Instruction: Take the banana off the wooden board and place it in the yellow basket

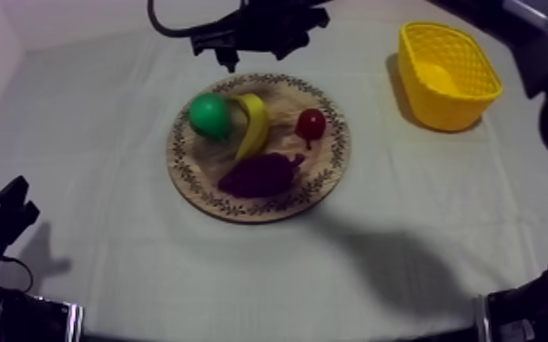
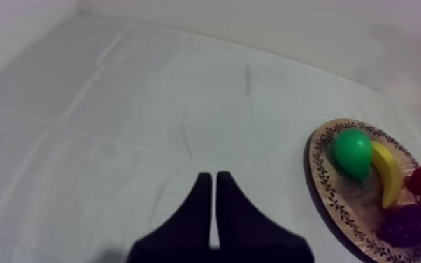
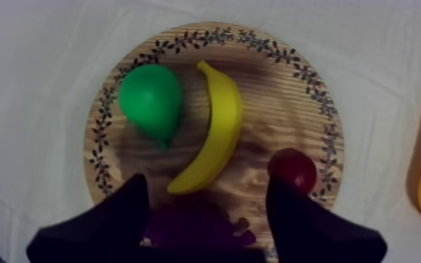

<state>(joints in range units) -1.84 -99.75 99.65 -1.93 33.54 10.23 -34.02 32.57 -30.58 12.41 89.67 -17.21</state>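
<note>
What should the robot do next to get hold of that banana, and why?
Probably lower the right gripper straight down onto the banana, then close. Its fingers are open and hold nothing, and the banana's near end lies between them on the wooden board. The pear and the small red fruit lie close on either side, so a slow descent seems wise.
</note>
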